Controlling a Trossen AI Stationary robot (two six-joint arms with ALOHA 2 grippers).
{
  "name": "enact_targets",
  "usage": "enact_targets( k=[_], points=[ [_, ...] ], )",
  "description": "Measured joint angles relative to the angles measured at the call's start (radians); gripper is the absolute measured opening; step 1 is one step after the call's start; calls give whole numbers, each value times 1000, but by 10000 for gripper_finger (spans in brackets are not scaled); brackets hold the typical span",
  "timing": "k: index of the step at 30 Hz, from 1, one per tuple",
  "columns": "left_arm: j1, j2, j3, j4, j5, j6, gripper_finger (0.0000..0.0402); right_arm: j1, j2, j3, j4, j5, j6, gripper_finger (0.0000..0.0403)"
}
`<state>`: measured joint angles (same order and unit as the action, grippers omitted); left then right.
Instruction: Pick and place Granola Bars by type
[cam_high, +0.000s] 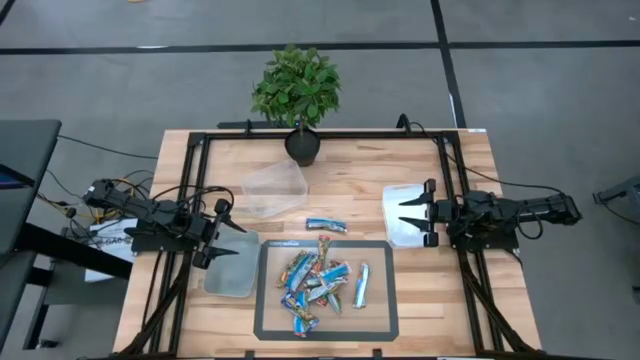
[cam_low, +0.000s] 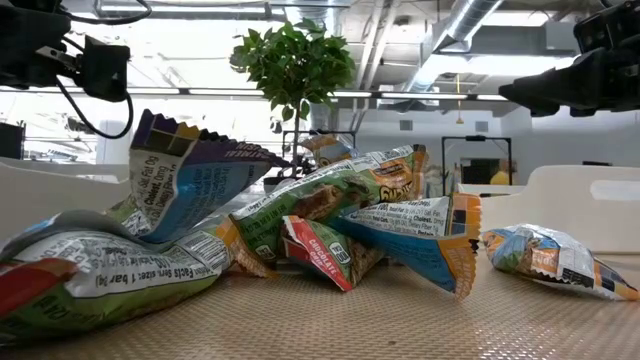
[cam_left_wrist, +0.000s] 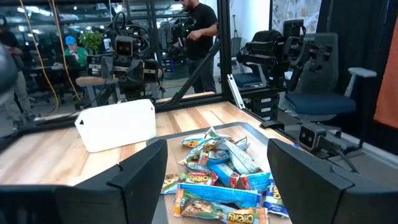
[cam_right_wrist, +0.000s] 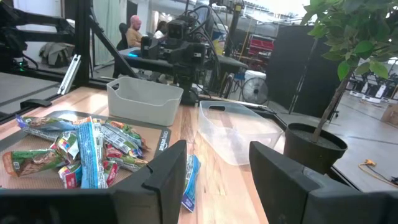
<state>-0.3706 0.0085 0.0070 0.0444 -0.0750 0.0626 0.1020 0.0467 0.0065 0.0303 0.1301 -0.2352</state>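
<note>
The left tool (cam_high: 222, 238) is hovering with its fingers apart over a grey rectangular bin (cam_high: 229, 270) at the left of the pale wood-plank tabletop (cam_high: 470, 310). A clear bin (cam_high: 274, 190) is lying tilted behind it, near a potted plant (cam_high: 297, 95). The Granola Bars (cam_high: 312, 282) are lying heaped on a dark-edged woven mat (cam_high: 377, 313), their crinkled glossy wrappers showing blue, green and red; one red label is reading "CHOCOLATE". A single blue bar (cam_high: 326, 225) is sitting just beyond the mat. The right tool (cam_high: 410, 214) is hanging spread open over a white bin (cam_high: 402, 198).
</note>
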Motion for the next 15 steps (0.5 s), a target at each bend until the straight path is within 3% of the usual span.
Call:
enact_targets(
  k=[3, 7, 15],
  points=[
    [1, 23, 2, -1, -7, -80, 270, 0, 0, 0, 0, 0, 0, 171],
    [13, 141, 38, -52, -105, -116, 270, 0, 0, 0, 0, 0, 0, 171],
    [35, 599, 249, -38, -270, -73, 270, 0, 0, 0, 0, 0, 0, 171]
  ],
)
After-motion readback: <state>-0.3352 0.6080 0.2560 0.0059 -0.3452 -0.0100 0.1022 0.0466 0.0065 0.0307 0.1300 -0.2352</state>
